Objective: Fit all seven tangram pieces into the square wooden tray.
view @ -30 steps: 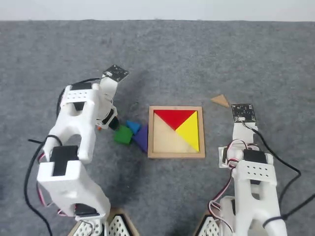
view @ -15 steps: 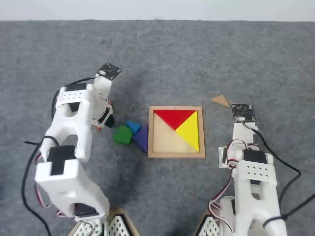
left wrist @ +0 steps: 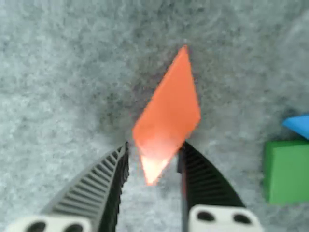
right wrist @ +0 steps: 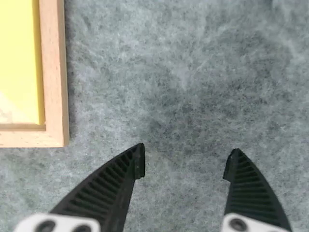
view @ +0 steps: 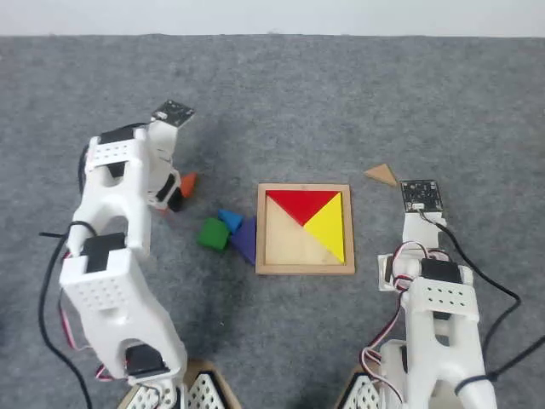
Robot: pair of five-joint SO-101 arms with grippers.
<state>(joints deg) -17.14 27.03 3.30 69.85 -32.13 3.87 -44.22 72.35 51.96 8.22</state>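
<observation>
The square wooden tray (view: 305, 269) lies at the table's middle with a red triangle (view: 300, 204) and a yellow triangle (view: 328, 228) in it. Left of it cluster a green square (view: 213, 233), a blue piece (view: 230, 219) and a purple piece (view: 245, 239). My left gripper (left wrist: 152, 154) is part open around an orange piece (left wrist: 169, 111) lying on the grey cloth, left of the cluster (view: 187, 183). A tan triangle (view: 381, 174) lies beyond the tray's far right corner. My right gripper (right wrist: 186, 157) stands open over bare cloth beside the tray's rim (right wrist: 53, 72).
Grey cloth covers the whole table. The green square (left wrist: 287, 169) and blue piece (left wrist: 299, 125) lie close beside the orange piece. The right arm (view: 421, 204) stands just right of the tray. Open cloth stretches behind the tray and at the far left.
My left arm has swung left and away from the green square. The right arm has not moved.
</observation>
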